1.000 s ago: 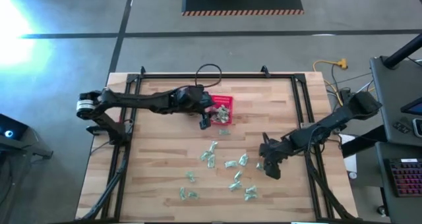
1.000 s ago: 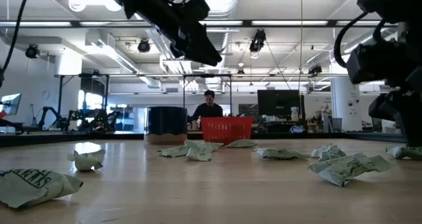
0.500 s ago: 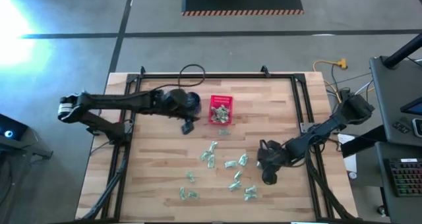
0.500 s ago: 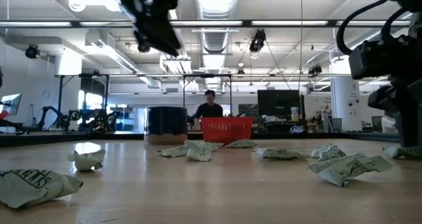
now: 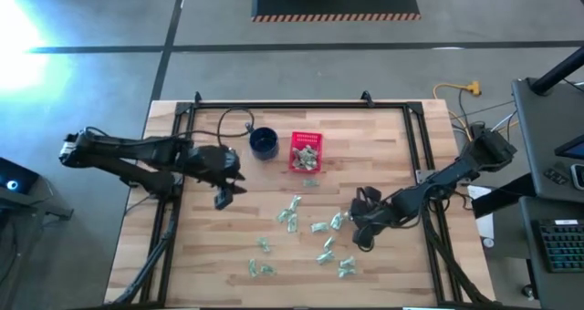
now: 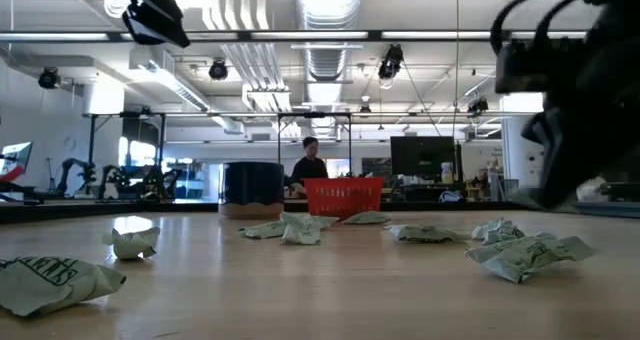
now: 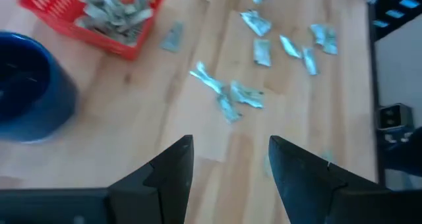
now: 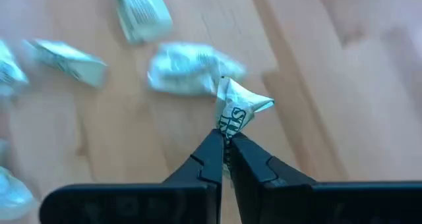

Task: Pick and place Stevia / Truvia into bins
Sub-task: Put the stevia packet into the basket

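Right gripper (image 8: 226, 141): fingers pressed together on a crumpled sachet (image 8: 236, 112), which sticks out past the fingertips and is pinched by one corner. In the high view this gripper (image 5: 362, 230) sits at the right edge of the loose sachets (image 5: 297, 228), which spread away from it toward the table's middle and near side. In its wrist view, another crumpled sachet lies just beyond the pinched one, and several more lie farther off on the wood.

Left gripper (image 7: 229, 165): fingers spread, with bare table (image 7: 198, 118) between them and nothing held. In the high view this gripper (image 5: 224, 193) is over the left part of the table, clear of the sachets. The red basket (image 5: 306, 152) is well apart from it, toward the table's far side and middle. A blue mug (image 5: 264, 142) stands between that gripper and the basket, just beside the basket's left wall.

Basket contents: the left wrist view shows several sachets piled inside the basket (image 7: 89, 16). One flat sachet (image 7: 173, 35) lies on the table just outside it.

Low view: the basket (image 6: 343, 196) stands far across the table, with crumpled sachets (image 6: 523, 253) in the foreground. A person (image 6: 309, 167) is in the room behind the basket.
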Robot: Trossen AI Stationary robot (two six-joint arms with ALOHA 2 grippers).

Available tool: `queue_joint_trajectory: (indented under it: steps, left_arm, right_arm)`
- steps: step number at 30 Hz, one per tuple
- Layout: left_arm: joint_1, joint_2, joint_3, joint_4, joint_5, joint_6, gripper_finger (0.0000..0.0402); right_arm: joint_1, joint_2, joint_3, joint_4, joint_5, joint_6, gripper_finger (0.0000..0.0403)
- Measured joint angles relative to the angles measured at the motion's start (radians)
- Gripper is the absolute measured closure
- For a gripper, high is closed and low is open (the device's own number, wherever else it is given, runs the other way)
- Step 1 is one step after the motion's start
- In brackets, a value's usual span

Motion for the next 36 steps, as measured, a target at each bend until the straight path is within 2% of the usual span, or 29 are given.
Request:
queue_joint_trajectory:
  steps: [3,6,9,15,17,28,31,36]
  left_arm:
    - [-0.036,-0.018,-0.054,0.022,-0.001,-0.069,0.0221]
    - [-0.056,-0.024,-0.134,0.116,0.000,-0.132,0.0221]
    - [-0.067,-0.007,-0.220,0.285,0.006,-0.178,0.0221]
    - [-0.069,0.086,-0.364,0.641,0.029,-0.181,0.0221]
    - [-0.069,0.139,-0.384,0.750,0.029,-0.179,0.0221]
    - [-0.073,0.447,-0.339,0.935,0.050,-0.122,0.0221]
    - [-0.073,0.491,-0.330,0.992,0.064,-0.124,0.0221]
    - [-0.072,0.521,-0.318,0.995,0.066,-0.125,0.0221]
  right_arm:
    - [-0.031,-0.009,0.037,0.001,0.037,-0.063,0.0391]
    - [-0.080,-0.019,0.083,0.003,0.121,-0.142,0.0391]
    - [-0.146,-0.021,0.120,0.004,0.167,-0.241,0.0392]
    - [-0.329,-0.022,0.173,0.149,0.170,-0.450,0.0392]
    - [-0.390,-0.023,0.192,0.176,0.141,-0.512,0.0391]
    - [-0.665,0.014,0.277,0.212,-0.076,-0.709,0.0390]
    - [-0.704,0.055,0.297,0.211,-0.111,-0.719,0.0390]
    - [-0.746,0.138,0.319,0.204,-0.177,-0.720,0.0390]
